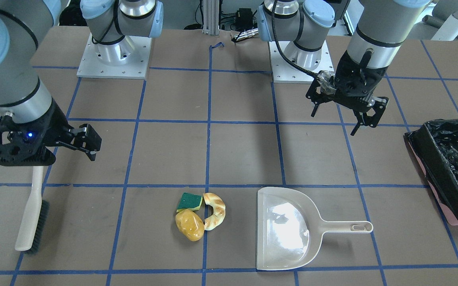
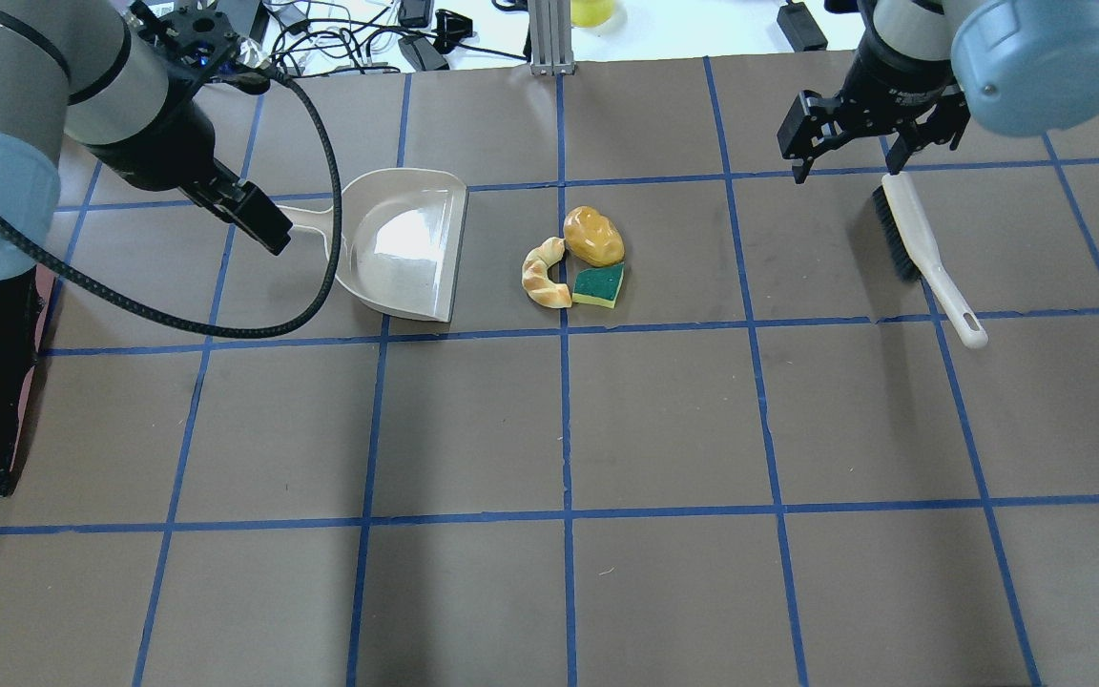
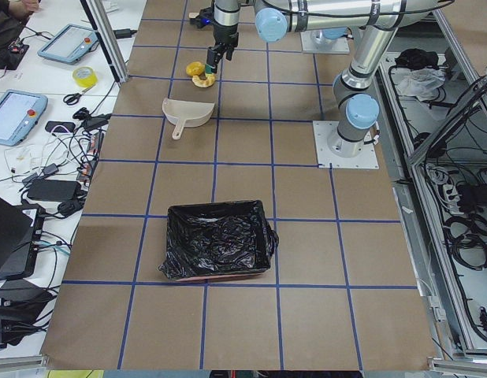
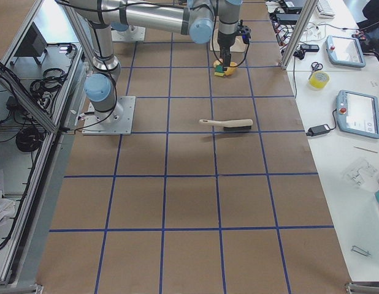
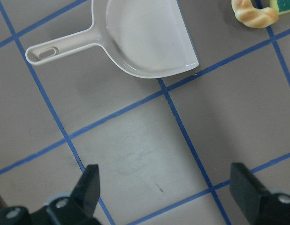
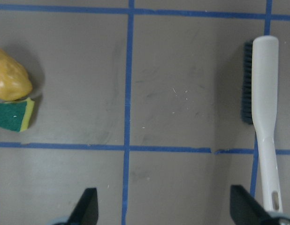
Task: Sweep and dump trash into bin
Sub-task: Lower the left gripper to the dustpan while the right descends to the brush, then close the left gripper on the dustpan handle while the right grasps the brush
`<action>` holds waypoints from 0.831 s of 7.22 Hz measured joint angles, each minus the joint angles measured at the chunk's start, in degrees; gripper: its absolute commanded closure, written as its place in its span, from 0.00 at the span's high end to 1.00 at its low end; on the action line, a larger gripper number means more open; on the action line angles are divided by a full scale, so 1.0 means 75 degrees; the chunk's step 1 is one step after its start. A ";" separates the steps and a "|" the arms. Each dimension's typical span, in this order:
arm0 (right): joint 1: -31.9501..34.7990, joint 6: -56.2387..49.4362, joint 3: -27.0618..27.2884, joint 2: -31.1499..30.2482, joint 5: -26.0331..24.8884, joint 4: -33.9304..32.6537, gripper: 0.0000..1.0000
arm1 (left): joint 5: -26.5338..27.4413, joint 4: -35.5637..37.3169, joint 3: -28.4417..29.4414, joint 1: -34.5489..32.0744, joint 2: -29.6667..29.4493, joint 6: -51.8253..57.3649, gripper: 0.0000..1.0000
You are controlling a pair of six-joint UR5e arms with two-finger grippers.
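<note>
Brown paper gridded with blue tape covers the table (image 1: 245,151). From the front-facing camera, the trash (image 1: 197,218) lies near, bunched and touching. It is a glossy, lumpy yellow-orange potato (image 1: 189,226), with a blocky green-and-yellow sponge (image 1: 189,201) at its 12 o'clock and a curved, ridged tan croissant (image 1: 216,210) at its 2 o'clock.

At the pile's 3 o'clock, near but apart, lies a flat beige plastic dustpan (image 1: 282,230). Its straight lip faces the pile and its slotted handle points to 3 o'clock. At 9 o'clock, well apart, a cream brush (image 1: 30,216) with dark bristles lies on its side, handle toward 12 o'clock.

Farther off, at the table's 3 o'clock edge, sits the bin (image 1: 431,167), a pink rectangle lined with crinkly, glossy black plastic.

The right gripper (image 6: 164,202) hangs over the brush's handle end, fingers spread wide, holding nothing. The left gripper (image 5: 167,183) hangs beyond the dustpan's handle, likewise spread wide and empty.
</note>
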 measured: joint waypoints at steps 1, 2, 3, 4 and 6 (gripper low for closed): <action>-0.0371 -0.0443 0.0563 0.0209 -0.0085 -0.0655 1.00 | 0.0017 0.0149 0.0012 0.0097 -0.0316 0.1125 1.00; -0.0836 -0.1157 0.1193 0.0309 -0.0134 -0.1308 1.00 | 0.0025 0.0386 0.0040 0.0204 -0.0654 0.2021 1.00; -0.1181 -0.1796 0.1683 0.0352 -0.0249 -0.1862 1.00 | 0.0070 0.0791 0.0057 0.0287 -0.1000 0.2890 1.00; -0.1413 -0.2176 0.2011 0.0390 -0.0498 -0.2173 0.99 | 0.0231 0.1378 0.0071 0.0348 -0.1407 0.3912 1.00; -0.1788 -0.2586 0.2313 0.0464 -0.0772 -0.2295 0.93 | 0.0610 0.2186 0.0328 0.0400 -0.2255 0.5636 1.00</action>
